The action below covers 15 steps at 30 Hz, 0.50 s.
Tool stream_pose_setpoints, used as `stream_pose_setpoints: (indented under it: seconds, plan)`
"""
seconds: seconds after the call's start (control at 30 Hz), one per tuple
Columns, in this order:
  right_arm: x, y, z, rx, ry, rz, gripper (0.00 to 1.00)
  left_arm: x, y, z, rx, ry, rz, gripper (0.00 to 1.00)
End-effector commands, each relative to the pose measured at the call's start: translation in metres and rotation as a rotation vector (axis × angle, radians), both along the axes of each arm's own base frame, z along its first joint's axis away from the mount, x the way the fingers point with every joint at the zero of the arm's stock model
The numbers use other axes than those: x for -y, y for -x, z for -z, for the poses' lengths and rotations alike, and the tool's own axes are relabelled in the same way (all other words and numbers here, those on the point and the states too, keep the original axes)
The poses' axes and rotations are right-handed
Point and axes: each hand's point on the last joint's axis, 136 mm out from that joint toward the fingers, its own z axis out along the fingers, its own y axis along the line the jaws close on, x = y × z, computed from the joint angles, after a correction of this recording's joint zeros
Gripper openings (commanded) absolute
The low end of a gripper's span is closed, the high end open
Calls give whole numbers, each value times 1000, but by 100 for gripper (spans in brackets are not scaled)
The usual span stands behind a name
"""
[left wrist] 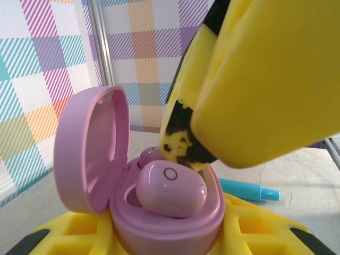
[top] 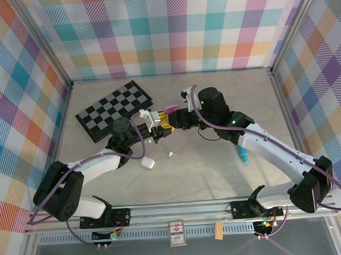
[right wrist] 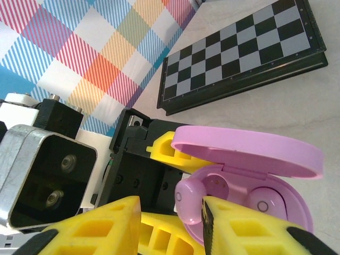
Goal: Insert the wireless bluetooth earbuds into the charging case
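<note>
My left gripper (left wrist: 164,236) is shut on the base of an open purple charging case (left wrist: 90,154), which it holds above the table. One purple earbud (left wrist: 171,188) lies tilted on the near socket and stands proud of it. A second purple earbud (left wrist: 150,155) sits behind it. In the right wrist view, the raised earbud (right wrist: 192,196) rests against one pad of my right gripper (right wrist: 169,208), whose other finger stands well apart. The other earbud (right wrist: 263,202) is seated under the lid (right wrist: 249,151). From above, both grippers (top: 157,128) (top: 171,123) meet at the case (top: 172,108).
A white case (top: 148,162) and a tiny white earbud (top: 172,154) lie on the table below the grippers. A teal pen (top: 242,155) lies to the right, under the right arm. A folded chessboard (top: 115,110) sits at the back left.
</note>
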Motion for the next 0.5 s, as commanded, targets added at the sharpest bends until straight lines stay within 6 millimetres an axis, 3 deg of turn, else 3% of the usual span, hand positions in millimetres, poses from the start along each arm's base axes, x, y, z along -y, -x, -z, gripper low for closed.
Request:
stream_pose_setpoints:
  seconds: [0.0, 0.2, 0.47]
  plan:
    - [5, 7, -15, 35, -11, -9, 38, 3, 8, -31, 108, 51, 24, 30]
    - [4, 10, -20, 52, -16, -23, 40, 2, 9, -31, 111, 50, 21, 30]
    - [14, 22, -47, 164, -69, -29, 46, 0, 6, -22, 115, 24, -1, 30]
